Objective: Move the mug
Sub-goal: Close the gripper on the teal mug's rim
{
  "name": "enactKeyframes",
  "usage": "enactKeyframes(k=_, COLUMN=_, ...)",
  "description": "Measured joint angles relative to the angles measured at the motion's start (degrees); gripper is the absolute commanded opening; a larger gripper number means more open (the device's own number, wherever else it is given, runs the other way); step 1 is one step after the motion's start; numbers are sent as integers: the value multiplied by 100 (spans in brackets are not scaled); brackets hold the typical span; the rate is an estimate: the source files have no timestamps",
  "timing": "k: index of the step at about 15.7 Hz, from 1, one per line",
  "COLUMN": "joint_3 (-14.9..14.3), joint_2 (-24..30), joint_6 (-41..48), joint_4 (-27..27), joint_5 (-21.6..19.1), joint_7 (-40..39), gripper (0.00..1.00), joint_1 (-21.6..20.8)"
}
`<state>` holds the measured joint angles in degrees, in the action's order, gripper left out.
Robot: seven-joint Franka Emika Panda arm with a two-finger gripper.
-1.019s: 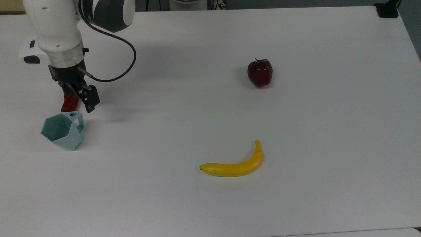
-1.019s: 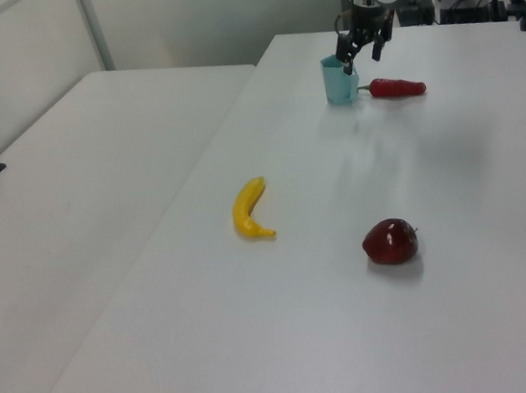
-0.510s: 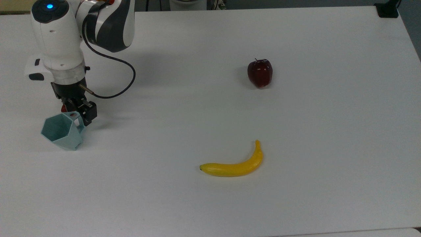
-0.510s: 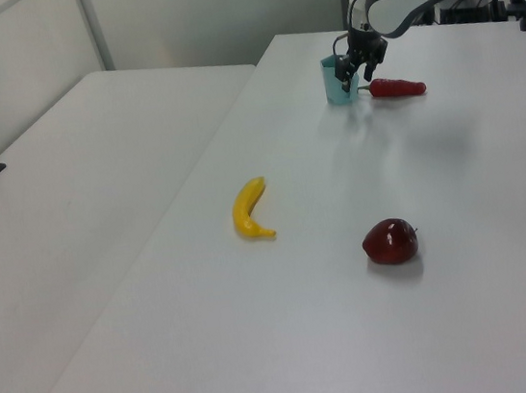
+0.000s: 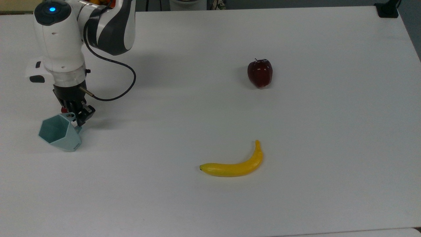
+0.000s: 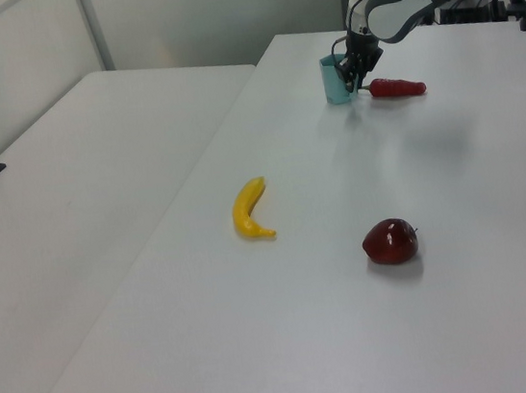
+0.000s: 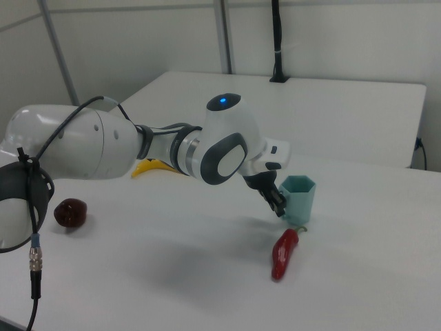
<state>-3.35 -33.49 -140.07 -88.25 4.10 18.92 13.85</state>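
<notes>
- Lowered since a second ago: gripper [image 5: 76,116] now down at the small handle of the mug [image 5: 60,132], fingers drawn in around that handle, apparently pinching it.
- Shifted slightly toward the top view's left: mug, upright near the table's [image 5: 210,204] left edge in the top view, beside a red chilli [image 7: 284,253].
- Looks like grasp made, lift or drag next.
- Farther toward the top view's right: banana [image 5: 235,165], then apple [image 5: 260,72], well apart on the plain white tabletop.
- Pale wall panels behind.
</notes>
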Motion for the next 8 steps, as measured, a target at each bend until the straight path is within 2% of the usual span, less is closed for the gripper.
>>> enactKeyframes(k=5, joint_3=1, joint_2=1, joint_6=-7, joint_4=16, joint_5=3, joint_7=0, gripper=1, joint_1=4)
enactKeyframes(k=8, joint_3=10, joint_2=31, joint_6=-7, joint_4=17, joint_5=203, joint_7=0, gripper=2, joint_1=-8)
